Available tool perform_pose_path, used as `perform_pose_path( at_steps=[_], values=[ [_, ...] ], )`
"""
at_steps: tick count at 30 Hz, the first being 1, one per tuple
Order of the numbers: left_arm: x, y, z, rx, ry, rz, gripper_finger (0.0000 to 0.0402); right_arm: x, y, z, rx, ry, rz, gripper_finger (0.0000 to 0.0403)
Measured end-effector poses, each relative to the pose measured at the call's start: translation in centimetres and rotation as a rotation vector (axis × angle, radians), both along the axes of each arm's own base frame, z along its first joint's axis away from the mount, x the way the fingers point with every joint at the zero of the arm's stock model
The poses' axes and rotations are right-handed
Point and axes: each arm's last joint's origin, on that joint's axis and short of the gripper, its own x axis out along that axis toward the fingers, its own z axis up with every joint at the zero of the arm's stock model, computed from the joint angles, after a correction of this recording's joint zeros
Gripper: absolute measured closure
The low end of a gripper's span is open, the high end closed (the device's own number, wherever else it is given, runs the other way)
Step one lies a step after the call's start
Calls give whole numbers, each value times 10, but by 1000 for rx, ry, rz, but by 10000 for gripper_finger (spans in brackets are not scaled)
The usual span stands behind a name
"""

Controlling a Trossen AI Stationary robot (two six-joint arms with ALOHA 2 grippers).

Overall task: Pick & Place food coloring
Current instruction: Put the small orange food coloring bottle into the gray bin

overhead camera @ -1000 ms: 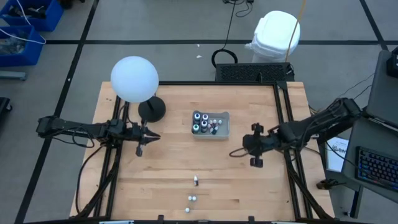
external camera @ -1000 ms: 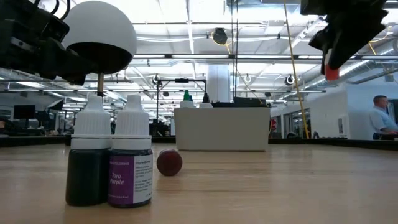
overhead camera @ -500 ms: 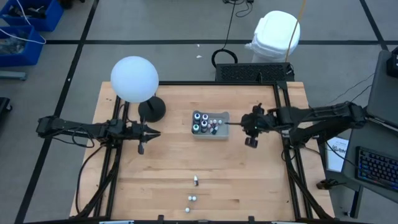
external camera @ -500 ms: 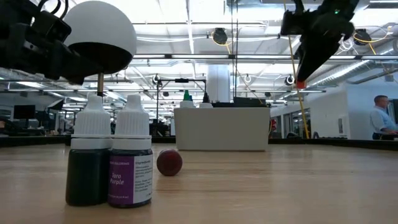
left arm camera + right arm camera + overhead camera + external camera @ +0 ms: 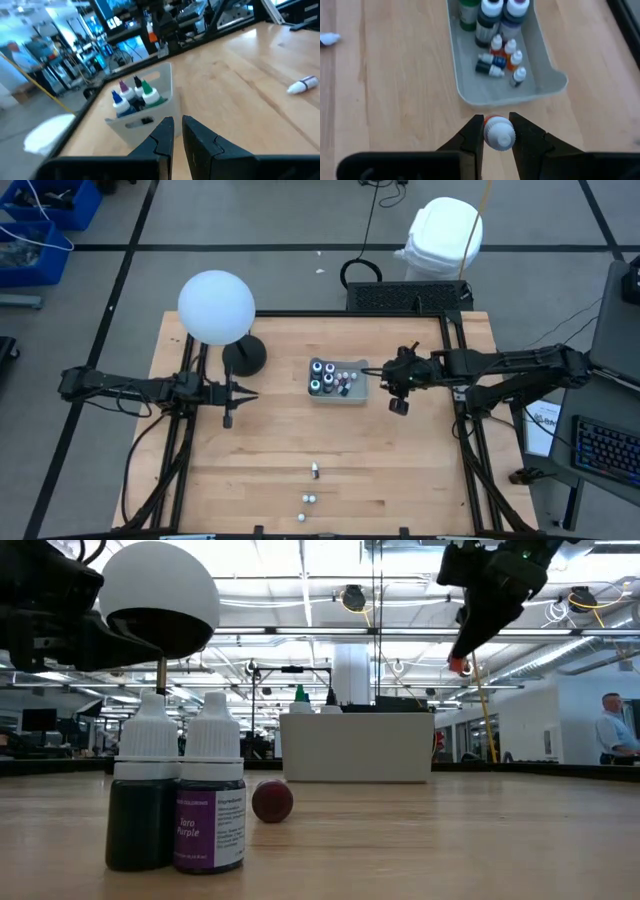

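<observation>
From above, my right hand [image 5: 399,406] hangs just beside the tray [image 5: 338,397]. My wrist camera shows it pinching a little red bottle [image 5: 499,134] (white cap up), so I'd center over the tray's bare floor before letting go. Left hand [image 5: 174,131] waits, nearly pressed together.

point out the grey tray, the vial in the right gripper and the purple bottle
grey tray [image 5: 550,75]: right wrist view, on its side wall.
vial [image 5: 499,134]: right wrist view, on its white cap, between the right gripper's fingers.
purple bottle [image 5: 210,830]: low view, on its label.
</observation>
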Motion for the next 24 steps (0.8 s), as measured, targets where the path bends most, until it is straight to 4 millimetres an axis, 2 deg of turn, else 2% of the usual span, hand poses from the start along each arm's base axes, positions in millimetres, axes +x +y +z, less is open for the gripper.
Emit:
perform_pose_path(
  at_steps=[6, 11, 18, 24],
  values=[
    [0, 0, 4, 7, -44, -1, 355, 9, -9, 0, -9, -49, -25, 329],
    [1, 0, 8, 11, -81, -2, 355, 13, -19, -8, -9, -9, -64, 334],
    [1, 0, 9, 6, -90, -1, 355, 20, -28, -18, 86, 32, -59, 329],
    [1, 0, 9, 9, -94, -1, 355, 38, -37, -7, 52, 21, -38, 336]
  ],
)
